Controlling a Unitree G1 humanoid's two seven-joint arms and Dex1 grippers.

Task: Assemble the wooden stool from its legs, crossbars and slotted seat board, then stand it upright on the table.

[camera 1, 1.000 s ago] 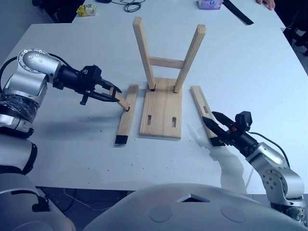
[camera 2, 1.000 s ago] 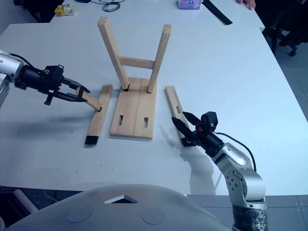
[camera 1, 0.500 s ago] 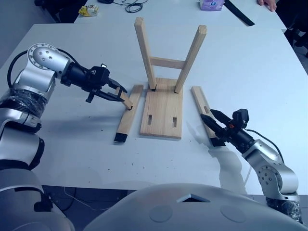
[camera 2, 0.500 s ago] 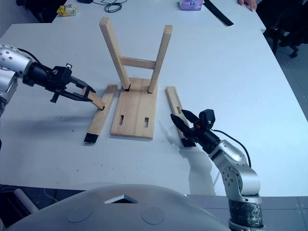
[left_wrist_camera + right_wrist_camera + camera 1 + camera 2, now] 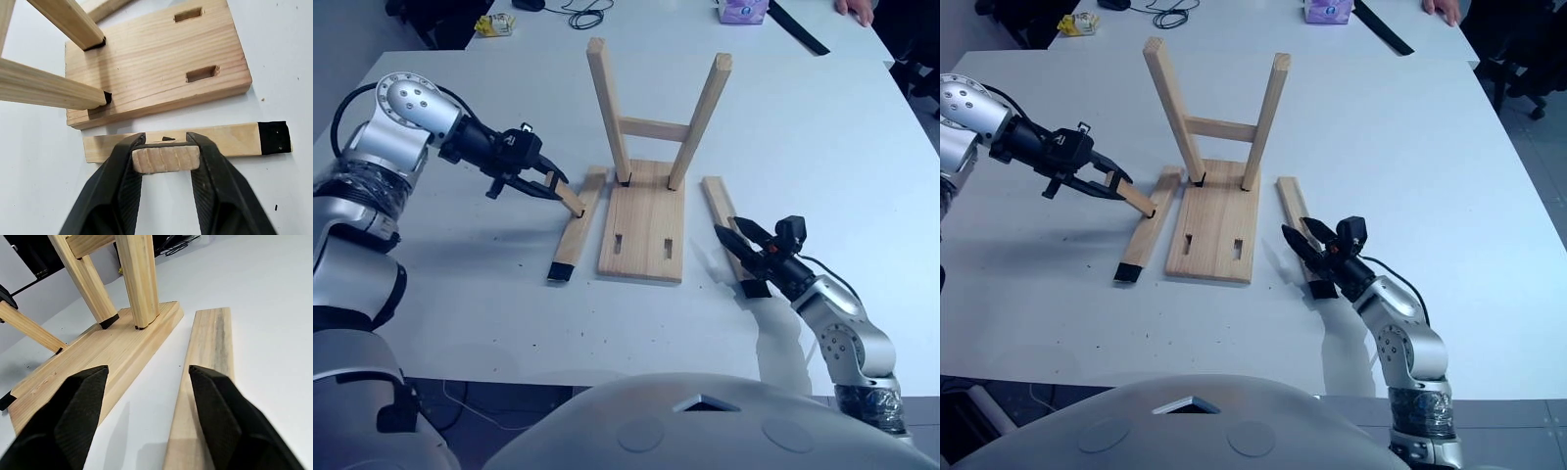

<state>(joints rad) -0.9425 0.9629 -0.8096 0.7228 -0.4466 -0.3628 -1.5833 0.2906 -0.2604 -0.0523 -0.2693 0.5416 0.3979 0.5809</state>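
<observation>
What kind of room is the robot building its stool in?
Probably a lab or office workroom, though I can't be sure. The seat board lies on a big plain white table, and loose black cables sit on another table behind it.

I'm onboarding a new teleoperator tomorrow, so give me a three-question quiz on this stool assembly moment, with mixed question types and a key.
1. True or false: the left gripper is shut on the end of a crossbar.
2. How many legs stand slotted into the seat board?
3. The right gripper is: A) shut on the seat board; B) open above the loose leg lying right of the board; C) gripping an upright leg.
Key: 1 true; 2 two; 3 B.
</observation>
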